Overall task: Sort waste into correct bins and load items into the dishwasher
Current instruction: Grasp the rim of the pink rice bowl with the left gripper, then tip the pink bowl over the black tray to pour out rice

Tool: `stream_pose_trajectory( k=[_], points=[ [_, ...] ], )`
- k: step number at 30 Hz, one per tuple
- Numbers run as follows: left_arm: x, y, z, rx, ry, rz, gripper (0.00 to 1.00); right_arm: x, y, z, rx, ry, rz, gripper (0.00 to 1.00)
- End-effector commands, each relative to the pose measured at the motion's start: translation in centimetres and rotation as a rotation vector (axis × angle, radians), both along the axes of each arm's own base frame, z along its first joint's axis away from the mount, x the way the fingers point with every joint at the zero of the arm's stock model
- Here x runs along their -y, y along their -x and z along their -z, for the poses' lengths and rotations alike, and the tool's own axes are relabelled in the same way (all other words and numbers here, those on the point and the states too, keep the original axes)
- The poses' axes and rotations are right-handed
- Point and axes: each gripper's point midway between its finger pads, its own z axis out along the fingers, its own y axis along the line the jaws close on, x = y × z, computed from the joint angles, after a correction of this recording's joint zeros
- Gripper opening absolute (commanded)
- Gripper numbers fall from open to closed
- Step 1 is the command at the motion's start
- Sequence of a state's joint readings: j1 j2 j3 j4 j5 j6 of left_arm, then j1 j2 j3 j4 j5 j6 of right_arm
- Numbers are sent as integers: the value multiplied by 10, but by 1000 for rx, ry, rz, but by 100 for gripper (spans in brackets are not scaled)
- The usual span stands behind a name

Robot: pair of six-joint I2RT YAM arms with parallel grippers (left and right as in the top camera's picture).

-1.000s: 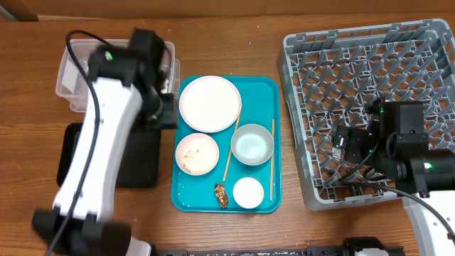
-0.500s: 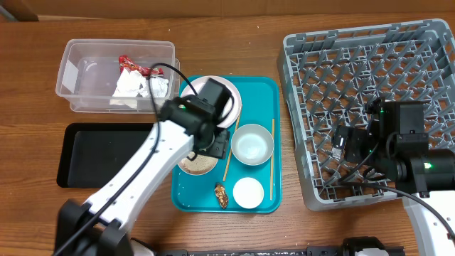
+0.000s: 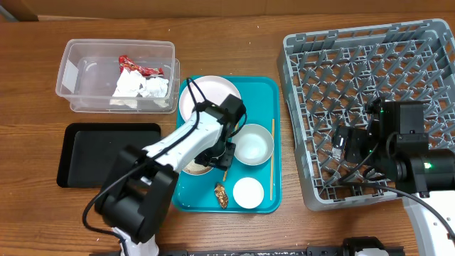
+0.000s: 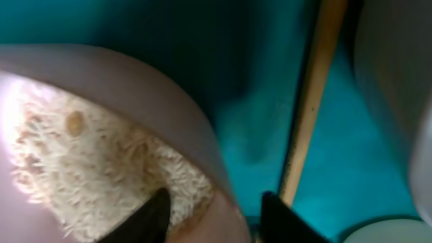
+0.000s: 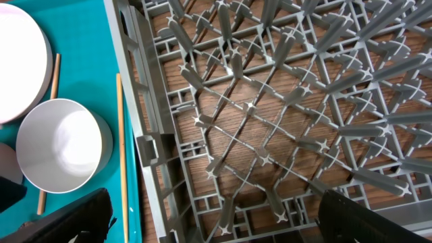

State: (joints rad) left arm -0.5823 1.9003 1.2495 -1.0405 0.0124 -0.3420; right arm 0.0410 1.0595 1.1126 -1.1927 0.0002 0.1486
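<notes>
Wood table point(image 3: 227, 28): left gripper point(image 4: 217, 210) spread astride the rice bowl point(image 4: 135, 81) rim on the tray point(image 3: 266, 89); right gripper point(image 5: 212, 209) spread wide above the rack point(image 5: 283, 101).

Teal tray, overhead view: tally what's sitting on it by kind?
Large round pinkish-white plate: 1
Round pale bowls: 2
Small white cup: 1
Thin wooden chopsticks: 2
Small brown food scrap: 1
Total: 7

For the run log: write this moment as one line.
left hand open, straddling rice bowl rim | right hand open over dish rack
</notes>
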Motion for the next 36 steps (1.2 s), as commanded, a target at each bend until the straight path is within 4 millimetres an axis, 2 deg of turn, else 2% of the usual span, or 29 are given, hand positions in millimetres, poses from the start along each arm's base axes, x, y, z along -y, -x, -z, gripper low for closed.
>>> stream_pose_trajectory(
  k=[1,5,8,11,18,22,26,30,36],
  points=[
    [4,5,3,-17,5,7,27,-1,-4,-11,35,0,-9,100],
    [4,4,1,-14,6,5,4,-1,-4,-11,34,0,-9,100],
    [4,1,-6,-9,6,-1,4,-1,-4,-11,35,0,-9,100],
    [1,-5,-23,18,-20,-25,4,-1,-4,-11,33,0,-9,100],
    [-9,-20,-78,131,25,-85,4,-1,-4,-11,33,1,-9,100],
    [-36,-22,-108,179,50,-165,4,-1,-4,-11,33,1,-9,100],
    [-66,-23,-124,186,79,-241,4,-1,-4,-11,33,1,-9,100],
    [-84,-27,-130,153,210,-285,4,-1,-4,-11,33,1,-9,100],
    [-122,-37,-123,143,429,-355,4,-1,-3,-11,32,1,-9,100]
  ],
)
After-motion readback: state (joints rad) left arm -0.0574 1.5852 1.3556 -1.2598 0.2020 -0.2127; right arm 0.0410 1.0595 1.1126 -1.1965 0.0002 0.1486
